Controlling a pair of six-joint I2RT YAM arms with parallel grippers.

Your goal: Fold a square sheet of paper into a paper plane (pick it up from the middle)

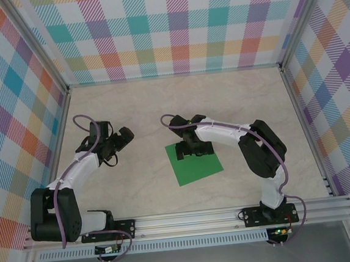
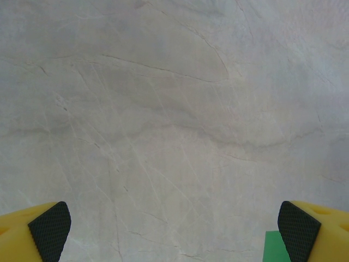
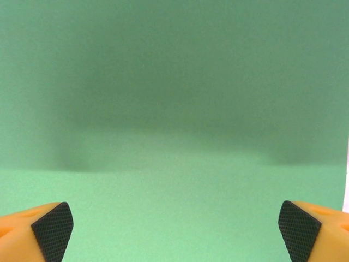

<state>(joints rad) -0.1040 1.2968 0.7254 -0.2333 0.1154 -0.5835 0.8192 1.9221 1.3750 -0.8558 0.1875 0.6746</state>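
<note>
- Top view: green sheet (image 1: 197,169) lay flat near the centre of the table (image 1: 234,101). Right claw (image 1: 187,149) hung over its far edge. Left claw (image 1: 124,136) was well apart, over bare table.
- Left wrist: left claw (image 2: 174,234) was wide open, holding nothing. 1 sheet corner (image 2: 274,248) showed just beside 1 pad (image 2: 297,232).
- Right wrist: right claw (image 3: 174,232) was wide open and empty, close above the sheet (image 3: 174,109). Could not tell if it touched.
- Judged: the sheet was light, thin and limp, creased easily, and would slide on the smooth table. Lying flat it offered no edge, so pinch up its middle gently.
</note>
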